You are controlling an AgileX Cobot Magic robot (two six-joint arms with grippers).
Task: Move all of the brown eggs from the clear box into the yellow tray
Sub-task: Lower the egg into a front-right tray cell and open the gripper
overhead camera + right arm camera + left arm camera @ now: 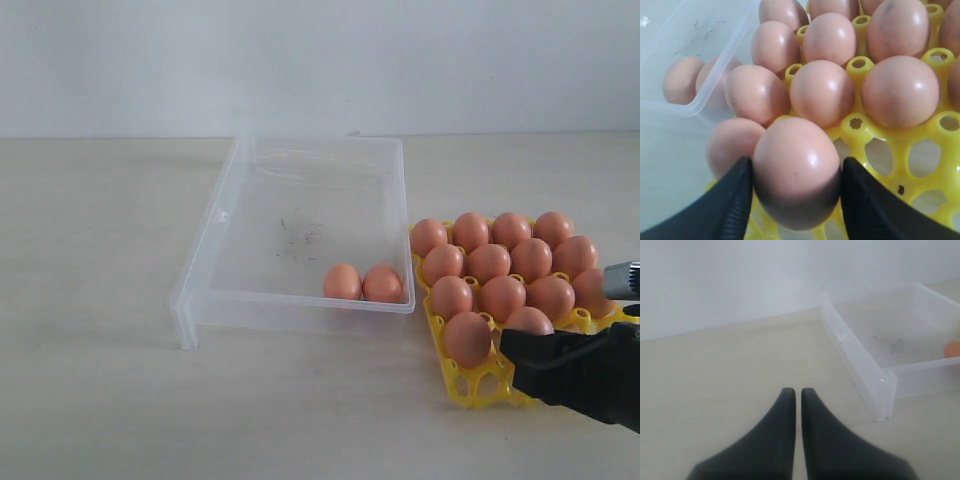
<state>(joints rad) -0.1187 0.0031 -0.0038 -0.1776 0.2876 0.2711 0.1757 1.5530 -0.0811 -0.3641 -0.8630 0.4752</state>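
Egg (797, 172) sits pinched between right jaws at yellow tray (904, 150) (left jaws pressed together).

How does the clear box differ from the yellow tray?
The clear box is transparent with a solid floor and low walls; the yellow tray is an opaque open lattice of round cells. The box holds just two brown eggs in one corner; the tray is nearly full of them. The box looks larger than the tray. Both sit side by side on the pale table.
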